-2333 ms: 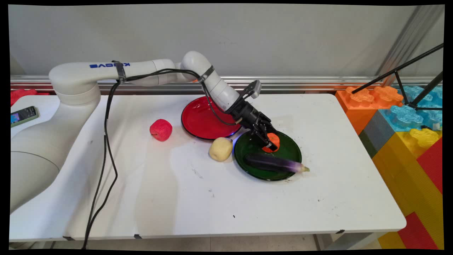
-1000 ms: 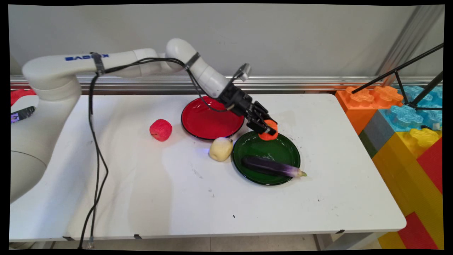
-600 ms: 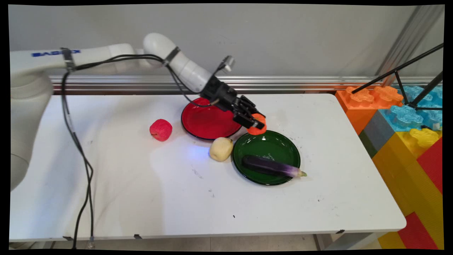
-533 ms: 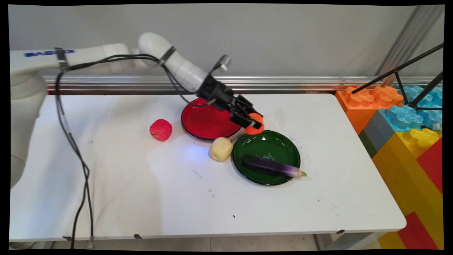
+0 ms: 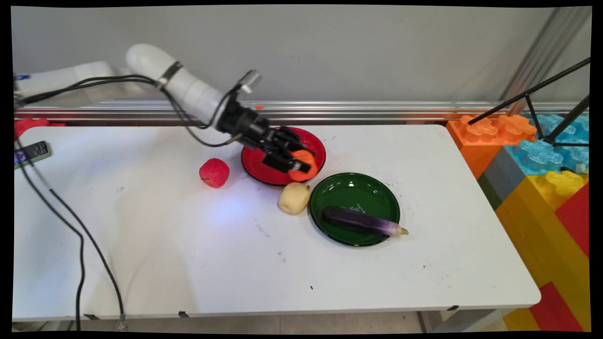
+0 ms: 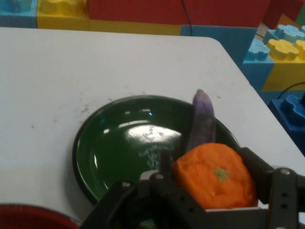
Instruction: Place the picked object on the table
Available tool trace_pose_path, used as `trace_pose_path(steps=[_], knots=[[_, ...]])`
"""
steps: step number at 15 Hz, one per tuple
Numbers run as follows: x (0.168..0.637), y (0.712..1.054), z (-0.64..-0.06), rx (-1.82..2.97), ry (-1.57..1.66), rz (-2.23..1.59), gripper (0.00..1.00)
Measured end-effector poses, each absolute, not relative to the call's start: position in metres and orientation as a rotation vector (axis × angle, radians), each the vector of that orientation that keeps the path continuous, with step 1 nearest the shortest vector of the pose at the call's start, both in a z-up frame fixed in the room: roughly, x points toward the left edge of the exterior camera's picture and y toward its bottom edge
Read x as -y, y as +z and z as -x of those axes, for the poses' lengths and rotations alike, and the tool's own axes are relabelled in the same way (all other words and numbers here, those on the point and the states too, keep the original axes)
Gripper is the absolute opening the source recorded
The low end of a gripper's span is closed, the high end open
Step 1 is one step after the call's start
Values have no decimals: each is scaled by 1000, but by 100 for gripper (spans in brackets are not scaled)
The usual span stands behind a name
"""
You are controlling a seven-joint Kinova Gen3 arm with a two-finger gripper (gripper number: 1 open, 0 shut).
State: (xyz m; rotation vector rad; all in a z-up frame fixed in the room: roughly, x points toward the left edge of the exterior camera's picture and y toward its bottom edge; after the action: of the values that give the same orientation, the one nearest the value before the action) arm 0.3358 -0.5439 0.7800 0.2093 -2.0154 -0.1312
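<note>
Main view, from the left: a phone (image 5: 31,152) lay at the counter (image 5: 235,254) edge, then a red apple (image 5: 214,172) sat just left of the red plate (image 5: 264,165). Over that plate the hand (image 5: 297,165) was clamped on an orange fruit (image 5: 304,169), lifted clear of the plate. A yellow pear (image 5: 294,198) sat beside the green plate (image 5: 358,193), which carried a purple eggplant (image 5: 360,221). Coloured blocks (image 5: 546,160) stood at far right.

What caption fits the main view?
Gripper holds an orange fruit above the red plate, beside the green plate bearing an eggplant.
</note>
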Motion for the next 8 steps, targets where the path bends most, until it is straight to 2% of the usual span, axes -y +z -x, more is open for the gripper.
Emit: trace_pose_path(steps=[8], knots=[[508, 765, -395, 2033, -115, -186, 0]])
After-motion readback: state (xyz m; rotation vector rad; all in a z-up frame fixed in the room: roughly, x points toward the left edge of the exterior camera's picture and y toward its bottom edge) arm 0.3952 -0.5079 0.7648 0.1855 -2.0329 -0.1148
